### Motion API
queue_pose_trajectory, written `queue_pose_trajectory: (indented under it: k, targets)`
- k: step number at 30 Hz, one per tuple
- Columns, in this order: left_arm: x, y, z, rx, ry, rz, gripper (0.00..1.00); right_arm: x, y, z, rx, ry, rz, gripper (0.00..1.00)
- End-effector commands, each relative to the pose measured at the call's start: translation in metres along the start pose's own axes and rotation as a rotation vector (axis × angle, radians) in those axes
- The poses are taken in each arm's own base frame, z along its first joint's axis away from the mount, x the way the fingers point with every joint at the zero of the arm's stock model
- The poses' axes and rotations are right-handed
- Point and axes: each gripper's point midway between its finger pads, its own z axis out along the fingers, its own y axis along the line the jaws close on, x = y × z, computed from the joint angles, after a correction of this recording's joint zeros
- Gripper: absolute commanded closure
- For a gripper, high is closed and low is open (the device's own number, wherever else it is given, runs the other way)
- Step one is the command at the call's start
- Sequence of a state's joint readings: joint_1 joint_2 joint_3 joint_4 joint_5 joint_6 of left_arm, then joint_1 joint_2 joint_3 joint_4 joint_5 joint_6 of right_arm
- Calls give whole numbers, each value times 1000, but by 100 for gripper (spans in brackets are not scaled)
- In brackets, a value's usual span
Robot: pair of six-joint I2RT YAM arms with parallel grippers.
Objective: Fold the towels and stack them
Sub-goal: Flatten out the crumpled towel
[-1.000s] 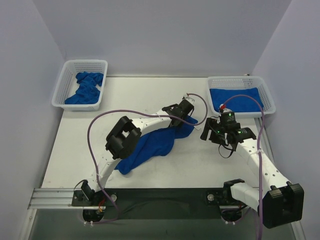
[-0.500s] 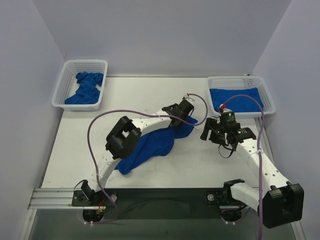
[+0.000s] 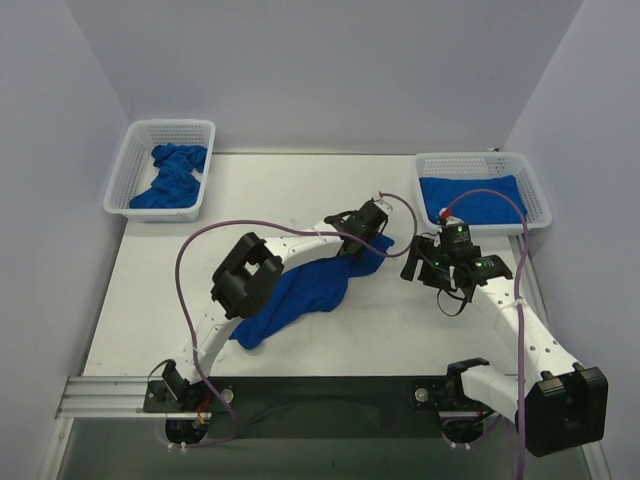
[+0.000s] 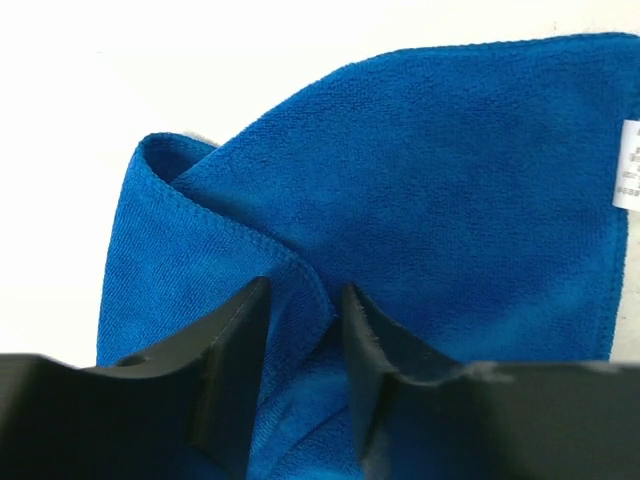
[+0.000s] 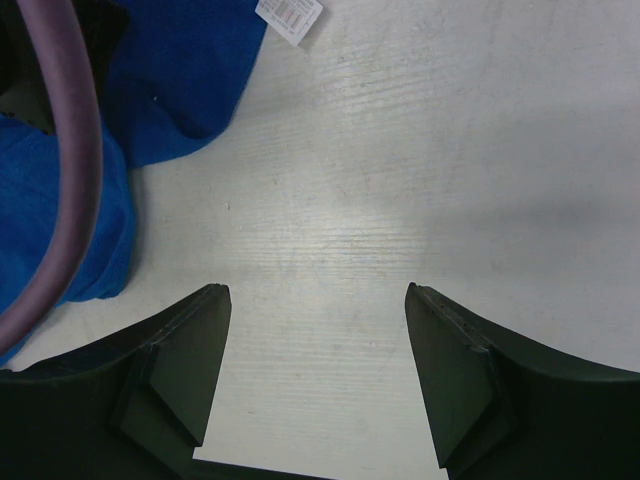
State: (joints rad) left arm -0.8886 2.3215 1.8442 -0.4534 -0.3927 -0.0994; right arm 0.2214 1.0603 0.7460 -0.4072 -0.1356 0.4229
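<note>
Change: in the top view the left gripper (image 4: pixel 305 295) has barely moved since a second ago.
Unchanged: the right gripper (image 5: pixel 318 295), both baskets and their contents lie as before.
Left gripper: closing on the towel. In the left wrist view a raised fold with its stitched hem runs into the narrow gap between the two fingers.
Right gripper: fingers well apart over bare table (image 3: pixel 250 200), nothing between them, at 3 o'clock of the towel's 1 o'clock end.
Towel, place: mid-table, a long band running from 7 o'clock up to 1 o'clock, its 1 o'clock end under the left gripper.
Towel, look: royal blue, soft nap, rumpled and partly doubled over rather than spread flat. One edge is rolled back into a loop at 10 o'clock of the fingers.
Tag (image 4: pixel 630 165): white, on the towel's edge at 2 o'clock in the left wrist view.
Left basket (image 3: pixel 140 140): at the table's 10 o'clock corner, holding crumpled towels (image 3: pixel 175 175).
Right basket (image 3: pixel 530 190): at the 2 o'clock corner, holding a flat towel (image 3: pixel 470 198).
</note>
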Motion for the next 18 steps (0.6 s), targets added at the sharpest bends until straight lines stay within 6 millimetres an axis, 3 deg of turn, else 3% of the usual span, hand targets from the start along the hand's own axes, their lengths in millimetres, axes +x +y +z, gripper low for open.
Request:
queue_pose_trajectory:
  k: [1,7,12,15,18]
  targets:
    - [-8,2,-5,-3,-24,38,59,-1,-4,0,14,-9,6,29]
    - [-23,10,-18,-17,-57,32,86,-3,-3,-1,11,-14,5,29]
    - [-56,29,-50,-17,-135,-30,88,-14,3,-1,-5,-32,-13,29]
    - [-58,42,-56,9,-130,-94,100,-24,12,2,-37,-46,-8,29]
    - [-53,49,-59,42,-112,-154,100,-35,25,10,-79,-56,8,29]
